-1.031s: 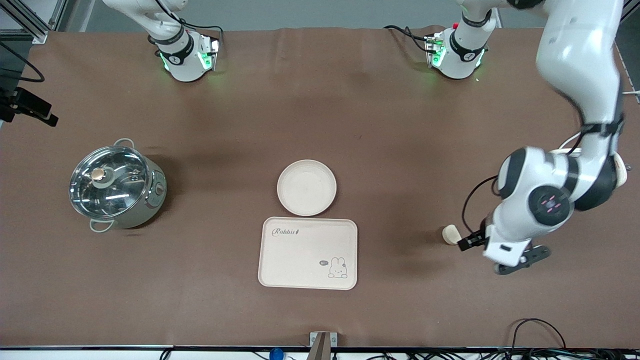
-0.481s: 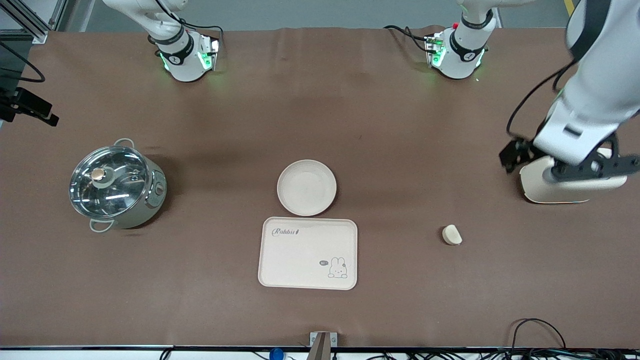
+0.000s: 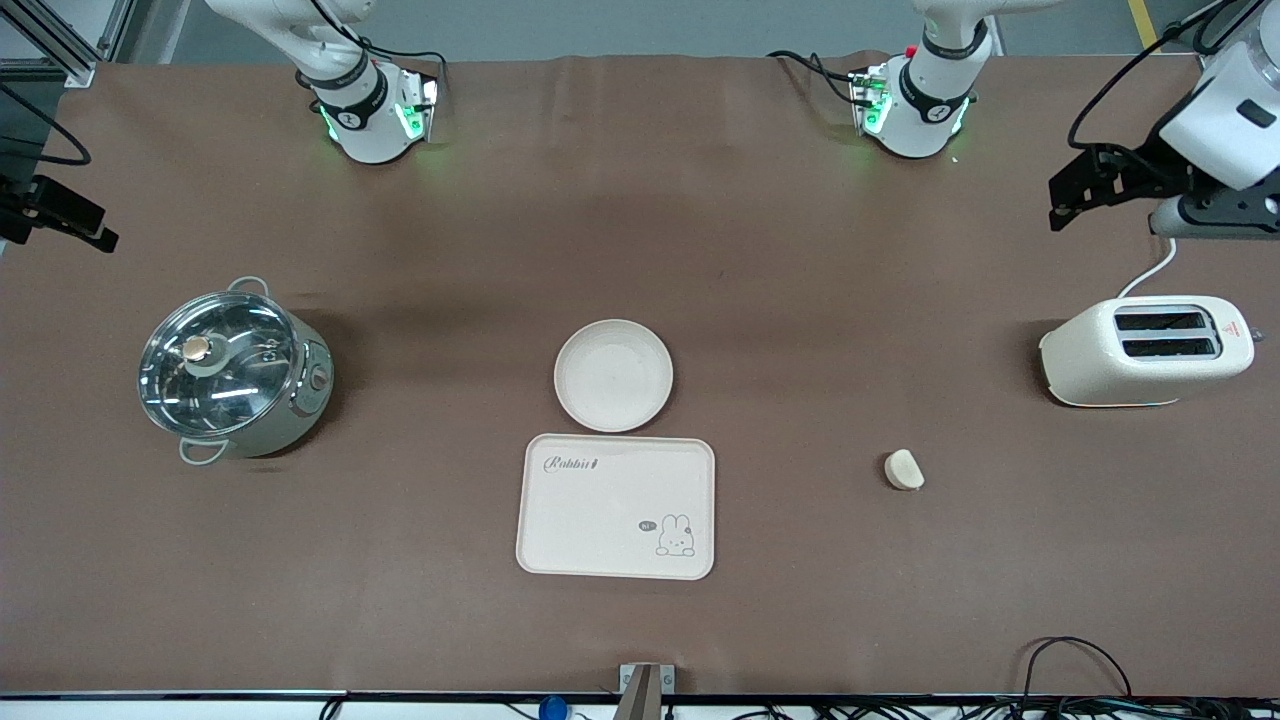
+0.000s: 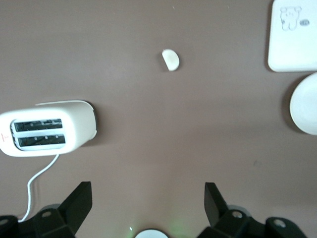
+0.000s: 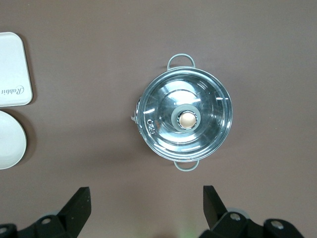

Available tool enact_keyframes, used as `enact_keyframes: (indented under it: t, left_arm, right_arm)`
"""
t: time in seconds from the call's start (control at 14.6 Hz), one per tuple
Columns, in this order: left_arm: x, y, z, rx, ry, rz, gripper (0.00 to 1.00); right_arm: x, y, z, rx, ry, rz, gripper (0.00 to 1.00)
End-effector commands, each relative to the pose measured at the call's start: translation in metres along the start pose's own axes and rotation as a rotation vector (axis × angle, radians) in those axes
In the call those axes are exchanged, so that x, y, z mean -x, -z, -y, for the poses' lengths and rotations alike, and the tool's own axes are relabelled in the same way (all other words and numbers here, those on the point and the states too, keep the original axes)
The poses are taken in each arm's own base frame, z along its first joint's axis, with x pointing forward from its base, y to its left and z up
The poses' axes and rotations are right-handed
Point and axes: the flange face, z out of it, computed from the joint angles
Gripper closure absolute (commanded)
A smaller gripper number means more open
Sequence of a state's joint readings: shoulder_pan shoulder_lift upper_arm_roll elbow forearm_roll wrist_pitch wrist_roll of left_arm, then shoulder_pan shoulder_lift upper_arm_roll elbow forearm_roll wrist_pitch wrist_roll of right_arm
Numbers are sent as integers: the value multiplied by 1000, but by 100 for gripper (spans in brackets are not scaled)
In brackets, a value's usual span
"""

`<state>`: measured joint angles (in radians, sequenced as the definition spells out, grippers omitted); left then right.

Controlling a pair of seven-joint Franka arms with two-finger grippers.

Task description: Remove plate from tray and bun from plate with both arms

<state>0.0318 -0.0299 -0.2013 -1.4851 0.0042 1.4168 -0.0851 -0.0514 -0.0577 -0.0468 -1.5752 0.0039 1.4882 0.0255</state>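
Well, from the front view the job looks as good as finished: the plate [image 3: 613, 375] sits bare on the counter [image 3: 800, 280], just beside the tray [image 3: 616, 506] and a touch farther from the camera, its rim close to the tray's edge but not on it. The tray carries nothing at all, only its rabbit drawing. And the bun [image 3: 904, 469] lies by itself on the brown surface, well apart from the plate, toward the left arm's end, nearer the camera than the toaster [image 3: 1146, 351]. The left hand [image 3: 1105, 195] is up in the air over the counter's edge above the toaster, fingers spread wide, carrying nothing. The right hand is partly in this view, at the far left edge; a lidded pot [image 3: 232, 373] stands at its end. Over to the left wrist view: the left hand [image 4: 148, 203] gapes wide and empty, with the bun, the toaster and corners of tray and plate all below it. Now the right wrist view: the right hand [image 5: 146, 204] waits wide open and empty, high over the pot. By my reckoning both removals are done, and nothing is left but parking the arms.
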Motion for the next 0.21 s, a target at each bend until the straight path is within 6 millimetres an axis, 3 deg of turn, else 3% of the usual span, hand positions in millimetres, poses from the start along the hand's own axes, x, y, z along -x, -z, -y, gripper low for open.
enact_keyframes:
  t: [0.0,0.14]
  left_arm:
    - [33,-6,4,18,-13,0,0]
    - [34,-3,4,15,-22,-3,0]
  right_arm:
    - [0,1,-2,-3,-5,6,0]
    - [0,2,-2,-3,-5,5,0]
